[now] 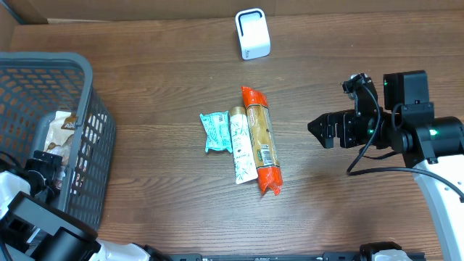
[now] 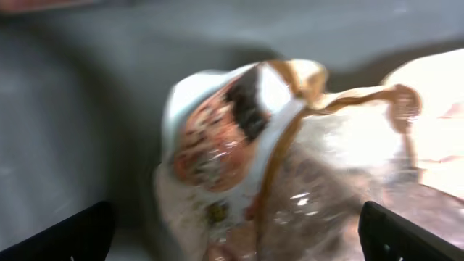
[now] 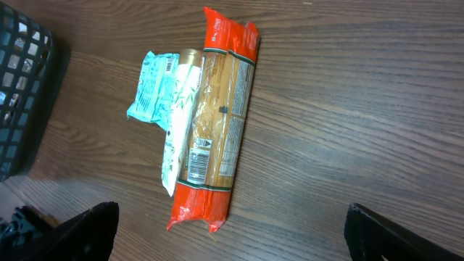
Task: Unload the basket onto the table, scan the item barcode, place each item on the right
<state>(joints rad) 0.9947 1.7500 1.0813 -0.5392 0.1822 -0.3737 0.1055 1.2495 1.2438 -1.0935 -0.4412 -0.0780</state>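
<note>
The right arm (image 1: 406, 123), right of frame: black boxy housings, black right gripper (image 1: 319, 134), white link (image 1: 442, 196), green light (image 1: 433, 132), looped black cable (image 1: 360, 161). The left arm (image 1: 29, 217), lower left: black and white housings.

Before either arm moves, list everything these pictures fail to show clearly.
1. Left wrist view: the packet is blurred, so its print is unreadable.
2. Overhead view: the mesh wall of the basket hides most of what lies inside.
3. Right wrist view: the label on the orange-ended pack is too small to make out the fine print.
4. Right wrist view: the right fingers are cut off by the bottom edge.
</note>
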